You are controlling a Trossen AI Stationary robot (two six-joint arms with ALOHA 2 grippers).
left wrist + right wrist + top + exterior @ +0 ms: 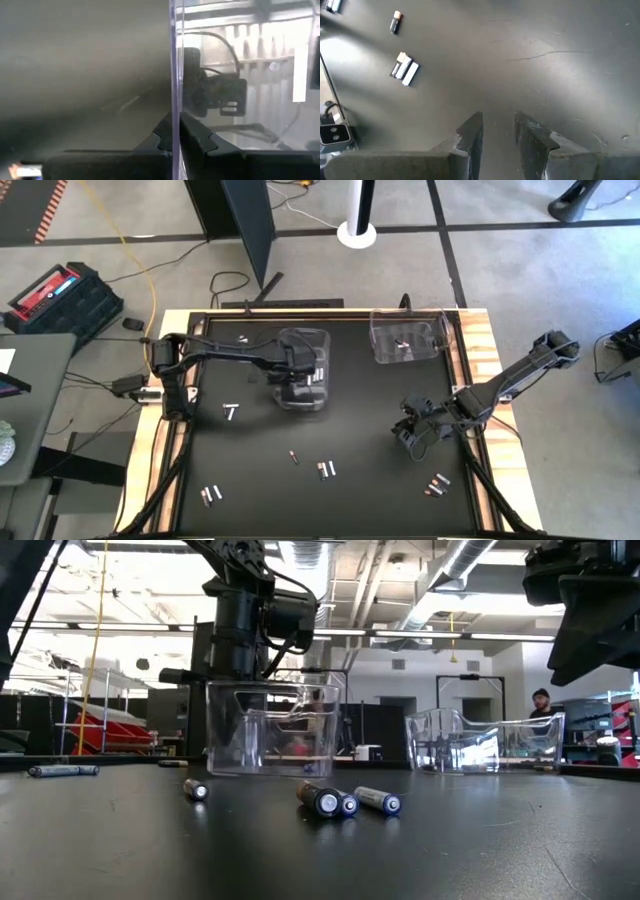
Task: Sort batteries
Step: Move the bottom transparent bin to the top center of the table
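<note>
**Desk:** Few batteries are in the bins yet, by your pictures — how far along are you?

**Caption writer:** Early, I judge. You can see a handful of cells inside the left bin [303, 370] and a couple in the right bin [408, 337], while most still lie loose on the black table [360, 420]: two near the left edge, a dark one [294, 457] and a group of three in the middle, another pair [210, 494] toward the front left, and a cluster [437, 484] at the front right.

**Desk:** And your arms?

**Caption writer:** Your left gripper [174, 141] is pressed together on the clear wall of the left bin, pinching it between the fingers. Your right gripper [498, 131] hangs above bare table with its fingers spread and nothing between them. The front-right cluster lies near it, off to one side and not between the jaws; in the wrist view, more loose batteries [404, 68] sit well apart from its fingertips.
</note>
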